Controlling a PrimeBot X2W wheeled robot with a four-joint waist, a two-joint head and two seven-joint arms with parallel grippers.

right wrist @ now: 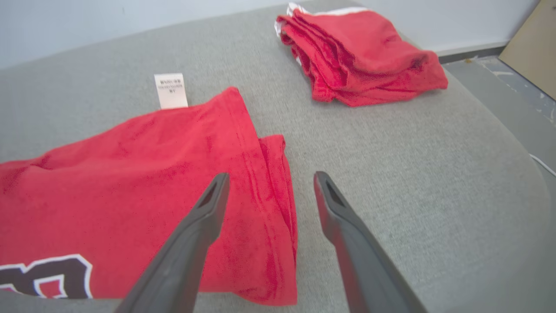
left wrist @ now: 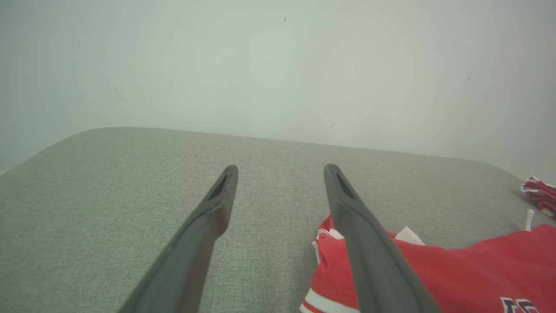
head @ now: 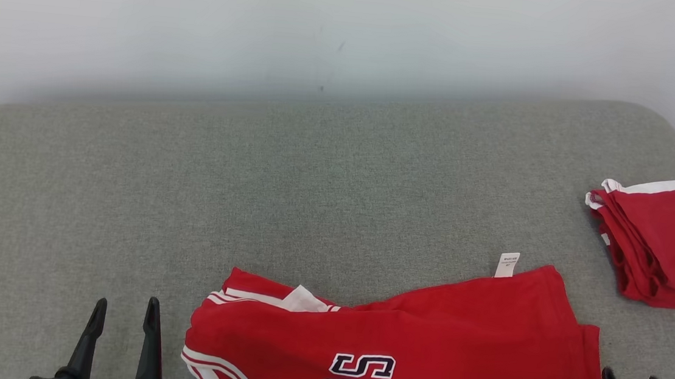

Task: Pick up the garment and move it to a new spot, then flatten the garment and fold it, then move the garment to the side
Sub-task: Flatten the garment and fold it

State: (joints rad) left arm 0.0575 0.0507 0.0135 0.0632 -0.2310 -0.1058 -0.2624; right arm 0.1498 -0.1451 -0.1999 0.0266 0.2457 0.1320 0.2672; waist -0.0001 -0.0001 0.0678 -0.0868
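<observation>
Left gripper point(head: 126, 302) sits low at the left, jaws spread wide; right gripper point(head: 631, 377) sits low at the right, jaws equally wide.

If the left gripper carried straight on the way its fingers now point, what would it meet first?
Likely nothing soon: ahead of the left gripper lies bare grey fabric-covered surface, then the pale wall. The red jersey with white trim sits off to its right. Depth is unclear.

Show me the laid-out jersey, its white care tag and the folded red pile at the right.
jersey point(head: 422, 337), head view, plain red cloth above the lettering.
care tag point(right wrist: 171, 90), right wrist view, middle of the white label.
folded pile point(head: 669, 243), head view, top red layer.
</observation>
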